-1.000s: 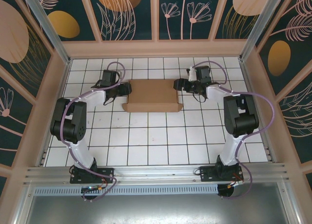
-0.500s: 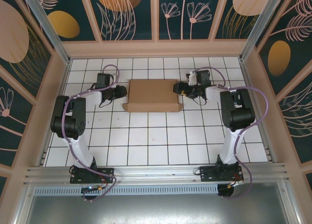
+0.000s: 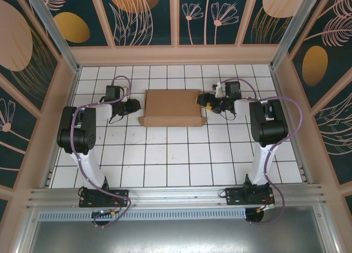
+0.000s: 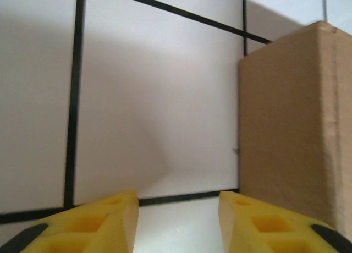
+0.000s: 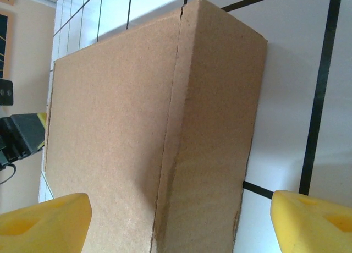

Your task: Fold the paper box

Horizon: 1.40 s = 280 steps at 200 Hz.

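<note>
The paper box (image 3: 171, 106) lies folded as a flat brown rectangle on the white tiled table, its lid down, with a small lip along its near edge. My left gripper (image 3: 136, 105) is open a short way off the box's left end; in the left wrist view its yellow fingers (image 4: 99, 223) hold nothing and the box's side wall (image 4: 297, 126) stands to the right. My right gripper (image 3: 204, 102) is wide open at the box's right end. In the right wrist view the box's end wall (image 5: 214, 126) sits between the spread fingertips (image 5: 49, 220), which do not touch it.
The tiled table (image 3: 165, 159) is walled by a beige frame (image 3: 176, 55) with dark floral panels close behind the box. Both arm bases stand at the near rail (image 3: 176, 193). The left gripper's black body (image 5: 22, 135) shows past the box's far end.
My left gripper has drawn back leftward from the box's left end. The right gripper has shifted slightly nearer along the right end. The box has stayed in place.
</note>
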Motion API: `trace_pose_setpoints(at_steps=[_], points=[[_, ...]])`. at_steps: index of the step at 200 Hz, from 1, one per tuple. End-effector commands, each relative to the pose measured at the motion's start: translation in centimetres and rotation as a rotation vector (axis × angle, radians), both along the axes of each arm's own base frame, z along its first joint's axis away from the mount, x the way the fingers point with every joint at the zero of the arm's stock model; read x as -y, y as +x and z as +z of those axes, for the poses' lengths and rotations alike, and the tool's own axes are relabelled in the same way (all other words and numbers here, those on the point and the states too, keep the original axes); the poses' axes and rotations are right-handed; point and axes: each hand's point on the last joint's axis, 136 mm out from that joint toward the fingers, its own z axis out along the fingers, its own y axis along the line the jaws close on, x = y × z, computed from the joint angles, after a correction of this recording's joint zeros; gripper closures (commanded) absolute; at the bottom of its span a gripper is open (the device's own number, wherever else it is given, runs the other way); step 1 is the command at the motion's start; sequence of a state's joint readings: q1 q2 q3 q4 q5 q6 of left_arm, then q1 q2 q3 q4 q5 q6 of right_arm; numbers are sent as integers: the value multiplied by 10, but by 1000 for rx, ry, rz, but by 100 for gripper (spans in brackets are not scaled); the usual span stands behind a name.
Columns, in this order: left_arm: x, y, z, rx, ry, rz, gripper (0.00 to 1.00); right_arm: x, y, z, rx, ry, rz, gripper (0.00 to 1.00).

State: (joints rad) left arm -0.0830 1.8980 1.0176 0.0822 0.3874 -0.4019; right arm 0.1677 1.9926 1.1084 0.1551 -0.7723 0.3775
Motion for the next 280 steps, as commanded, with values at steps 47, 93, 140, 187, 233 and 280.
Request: trace_pose_setpoints(at_steps=[47,93,140,187,233,280], points=[[20,7,68,195,-123,-66,44,2,-11,-7,-48,22,-3,15],[53,2,40,100,-166,-169,40,1,-14,-10,-61,23,1,15],[35,5,6,11,-46,-108,58,2,-18,-14,-76,18,-4,15],[15,4,-5,-15,-44,-70,84,2,-18,-20,-97,19,2,14],[6,2,-16,-47,-89,-54,88,-14,-25,-14,-118,102,50,14],[16,-5,-25,-77,-185,-104,91,-39,-27,-11,-128,148,116,14]])
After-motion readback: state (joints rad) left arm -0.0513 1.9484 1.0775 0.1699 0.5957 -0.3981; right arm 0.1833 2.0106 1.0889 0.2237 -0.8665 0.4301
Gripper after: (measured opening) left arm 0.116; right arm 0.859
